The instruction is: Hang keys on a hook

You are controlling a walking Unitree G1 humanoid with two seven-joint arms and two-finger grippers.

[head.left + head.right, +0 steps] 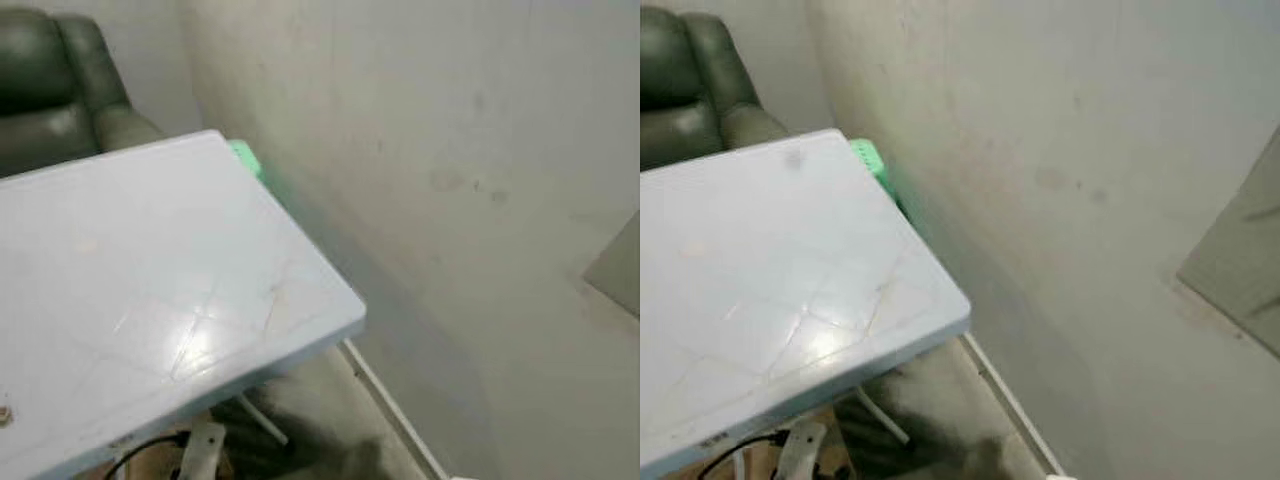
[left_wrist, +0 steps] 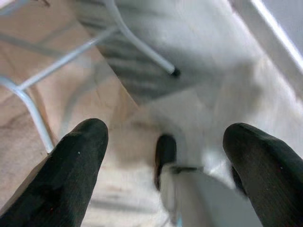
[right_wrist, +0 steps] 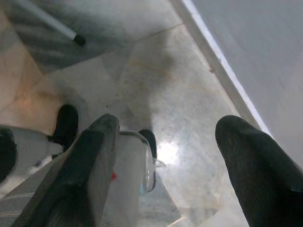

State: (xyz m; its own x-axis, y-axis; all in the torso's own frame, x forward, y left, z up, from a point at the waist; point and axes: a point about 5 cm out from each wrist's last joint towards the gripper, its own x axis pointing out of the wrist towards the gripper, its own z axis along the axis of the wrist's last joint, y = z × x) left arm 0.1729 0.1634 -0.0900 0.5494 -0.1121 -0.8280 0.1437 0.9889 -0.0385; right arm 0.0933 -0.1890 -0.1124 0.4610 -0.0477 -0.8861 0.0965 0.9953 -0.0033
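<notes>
A white table [image 1: 150, 290] stands beside a grey wall [image 1: 450, 150]. Both arms hang over the floor [image 3: 189, 118], left gripper [image 2: 163, 156] and right gripper [image 3: 165, 151] spread wide, holding nothing.

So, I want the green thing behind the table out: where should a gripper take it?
Probably the green thing by its exposed top, from above: the table and the wall flank its sides; the rest is hidden.

No legible text anywhere.
</notes>
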